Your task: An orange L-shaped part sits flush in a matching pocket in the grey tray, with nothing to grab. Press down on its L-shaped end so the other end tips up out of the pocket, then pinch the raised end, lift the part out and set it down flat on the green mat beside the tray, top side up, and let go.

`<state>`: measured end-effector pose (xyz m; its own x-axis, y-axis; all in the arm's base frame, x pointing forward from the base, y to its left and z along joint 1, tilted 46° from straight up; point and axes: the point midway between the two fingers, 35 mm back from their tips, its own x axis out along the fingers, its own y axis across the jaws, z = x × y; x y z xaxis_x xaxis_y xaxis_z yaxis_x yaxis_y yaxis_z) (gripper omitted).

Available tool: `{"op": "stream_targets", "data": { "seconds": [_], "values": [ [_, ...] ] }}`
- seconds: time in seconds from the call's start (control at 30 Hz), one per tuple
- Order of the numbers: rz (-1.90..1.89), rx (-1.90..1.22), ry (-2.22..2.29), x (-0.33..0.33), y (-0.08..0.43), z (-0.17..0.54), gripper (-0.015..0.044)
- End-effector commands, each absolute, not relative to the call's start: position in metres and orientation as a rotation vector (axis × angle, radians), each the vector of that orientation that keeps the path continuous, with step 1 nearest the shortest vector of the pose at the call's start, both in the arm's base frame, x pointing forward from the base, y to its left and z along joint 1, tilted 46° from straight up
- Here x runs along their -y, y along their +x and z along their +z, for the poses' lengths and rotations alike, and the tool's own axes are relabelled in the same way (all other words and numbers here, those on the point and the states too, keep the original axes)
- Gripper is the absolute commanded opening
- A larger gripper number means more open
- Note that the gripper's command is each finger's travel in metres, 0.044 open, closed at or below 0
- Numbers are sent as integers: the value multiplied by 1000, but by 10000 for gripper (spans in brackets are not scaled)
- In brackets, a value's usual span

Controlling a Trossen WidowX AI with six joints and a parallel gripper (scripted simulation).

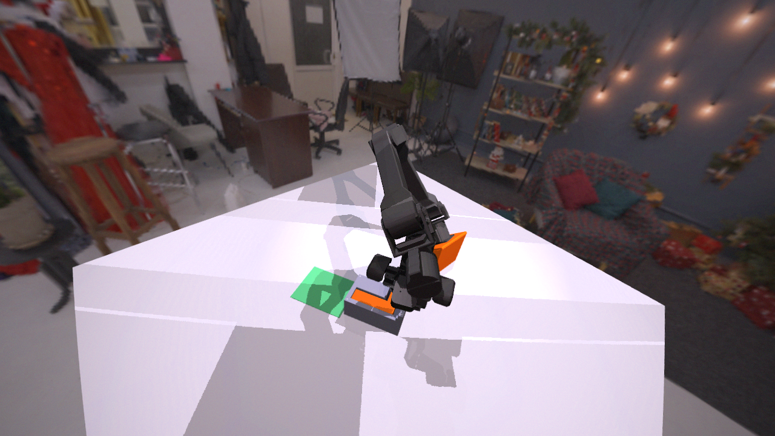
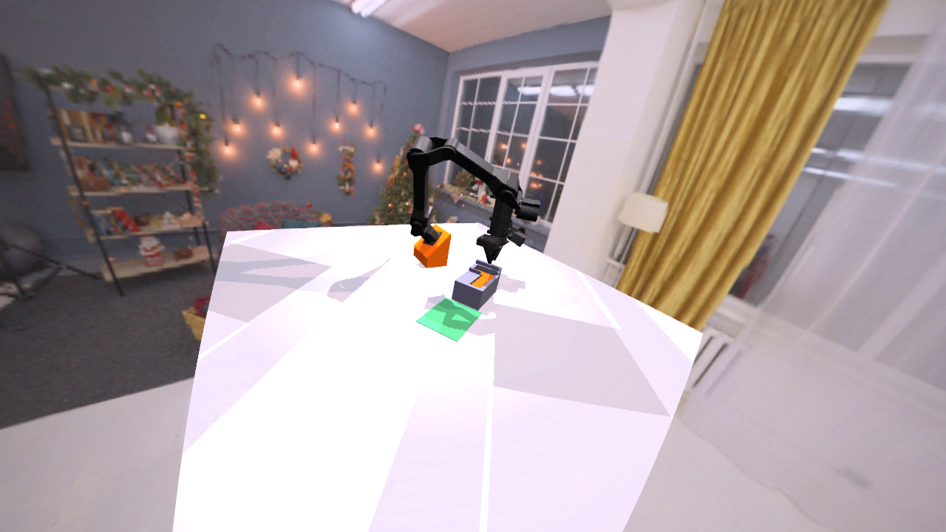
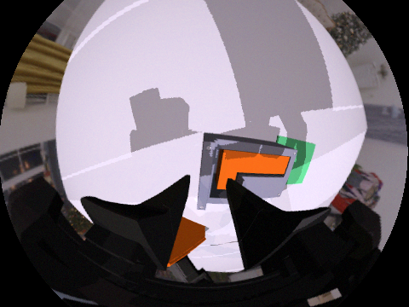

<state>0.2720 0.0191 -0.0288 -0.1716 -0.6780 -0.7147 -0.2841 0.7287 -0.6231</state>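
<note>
The orange L-shaped part point(image 1: 368, 300) point(image 2: 481, 280) point(image 3: 256, 163) lies in the pocket of the grey tray point(image 1: 373, 317) point(image 2: 466, 292) point(image 3: 260, 186) and looks level, with neither end visibly raised. Its L-shaped end is at the tray's end away from the green mat point(image 1: 314, 276) point(image 2: 440, 317) point(image 3: 308, 158). My gripper point(image 2: 491, 259) point(image 3: 208, 180) is partly open with nothing between its fingers. It points down just above the tray's far end, near the L-shaped end. In the top view the arm's body hides the fingertips and part of that end.
The orange base block point(image 1: 450, 252) point(image 2: 433, 258) point(image 3: 189, 236) of the arm stands behind the tray. The green mat lies close beside the tray, at the end of the part's long leg. A raised wall stands at the tray's end under my gripper.
</note>
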Motion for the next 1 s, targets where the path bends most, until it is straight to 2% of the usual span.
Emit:
{"op": "stream_targets", "data": {
  "seconds": [0.0, 0.97],
  "values": [
    [-424, -1769, -773, 1, 263, -46, 180],
    [-426, -1769, -774, 26, 257, -71, 180]
  ]
}}
